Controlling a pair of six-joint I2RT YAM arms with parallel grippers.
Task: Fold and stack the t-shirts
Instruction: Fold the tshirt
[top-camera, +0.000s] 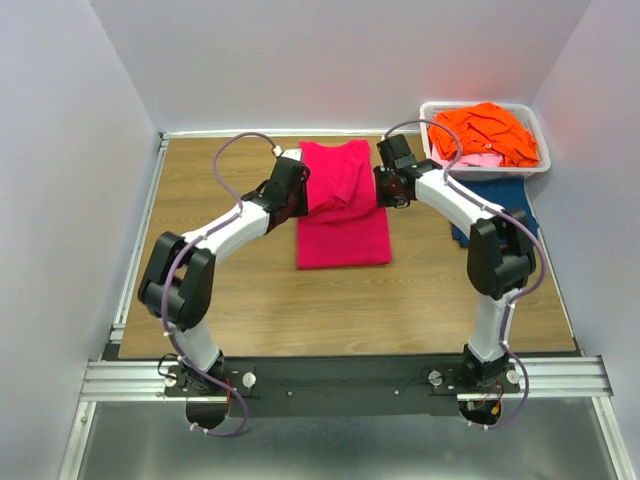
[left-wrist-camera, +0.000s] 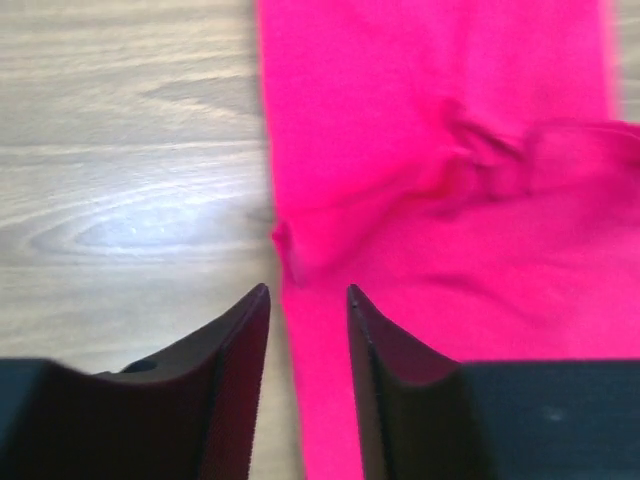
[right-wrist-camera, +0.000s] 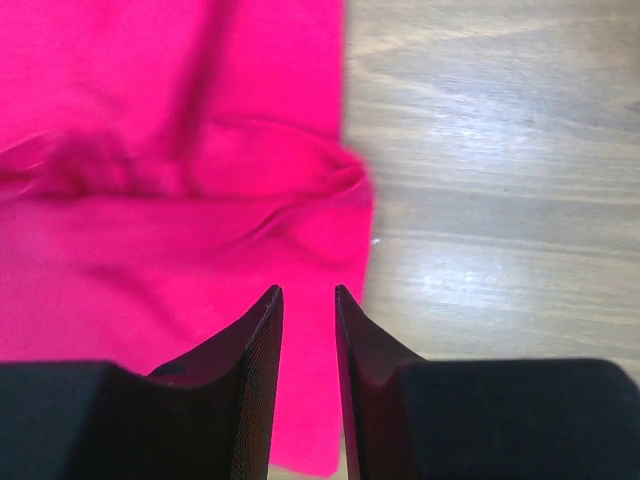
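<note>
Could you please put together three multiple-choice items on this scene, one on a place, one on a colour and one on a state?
1. Where are the orange t-shirts?
A. In the white basket
B. Spread flat between the arms
C. Hanging in the air

2. What colour is the t-shirt lying between the left tool and the right tool?
A. Dark blue
B. Orange
C. Magenta-pink

3. How do the left tool's jaws stand?
A. Pressed tight together
B. Apart, with a gap between them
C. Out of view

Answers:
1 A: the orange cloth is heaped inside the basket at the far right corner.
2 C: both wrist views show bright magenta cloth by the fingers.
3 B: the left wrist view shows the table and cloth through the gap.
</note>
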